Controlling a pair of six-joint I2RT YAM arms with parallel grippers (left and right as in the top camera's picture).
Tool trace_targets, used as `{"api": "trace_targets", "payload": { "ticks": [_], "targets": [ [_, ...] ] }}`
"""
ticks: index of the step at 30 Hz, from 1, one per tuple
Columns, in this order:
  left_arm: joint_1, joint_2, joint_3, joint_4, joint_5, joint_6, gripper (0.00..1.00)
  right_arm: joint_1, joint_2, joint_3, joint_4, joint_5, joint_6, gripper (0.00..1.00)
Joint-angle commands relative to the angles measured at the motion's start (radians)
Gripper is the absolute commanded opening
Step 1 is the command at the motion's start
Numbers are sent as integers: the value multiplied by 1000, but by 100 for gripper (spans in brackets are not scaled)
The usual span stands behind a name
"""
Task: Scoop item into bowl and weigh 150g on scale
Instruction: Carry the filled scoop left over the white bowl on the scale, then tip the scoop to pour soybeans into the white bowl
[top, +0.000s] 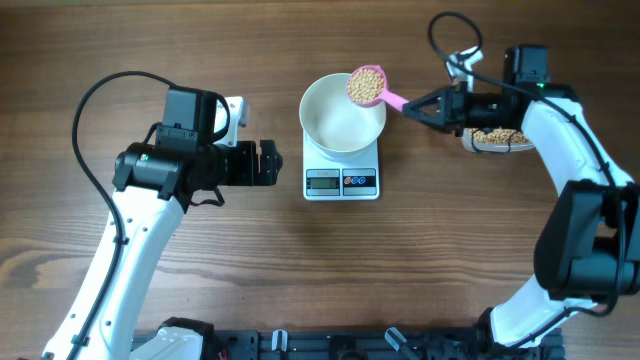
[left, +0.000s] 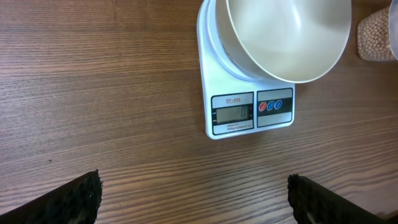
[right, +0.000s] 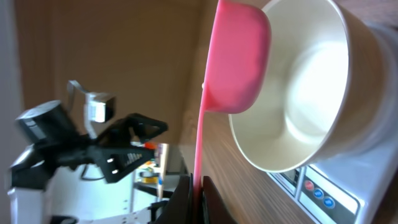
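While bowl (top: 325, 125) is seated on scale (top: 342, 181), pink scoop (top: 393, 99) of beans (top: 366, 85) is clamped over its far-right rim by right gripper (top: 412, 107); left gripper (top: 275, 163) splayed.

The white-and-black left arm (top: 120, 240) extends rightward, its black two-finger left gripper (top: 268, 163) spread wide (both fingers level). The white-and-black right arm (top: 562, 140) extends leftward, its black right gripper (top: 410, 108) clamped on a pink plastic scoop (top: 392, 98).

A bowl (top: 335, 125) tops the scale (top: 341, 181), beans (top: 366, 85) in a scoop (top: 392, 99) above its rim
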Motion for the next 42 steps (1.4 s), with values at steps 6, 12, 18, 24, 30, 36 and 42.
{"api": "trace_targets", "payload": {
  "ticks": [6,12,18,24,30,36,42],
  "targets": [
    [6,0,19,3,5,20,100,129,-78,24,9,253,-16,4],
    [6,0,19,3,5,20,100,234,-196,24,7,572,-85,4],
    [6,0,19,3,5,20,100,305,-271,24,-2,797,-216,4],
    [6,0,19,2,5,20,100,389,-271,24,-14,989,-271,4],
    [6,0,19,2,5,20,100,480,-271,24,-14,1215,-320,4],
    [6,0,19,2,5,20,100,576,-271,24,-13,1509,-400,4],
    [6,0,19,2,5,20,100,670,-272,27,9,1621,-473,4]
  ]
}}
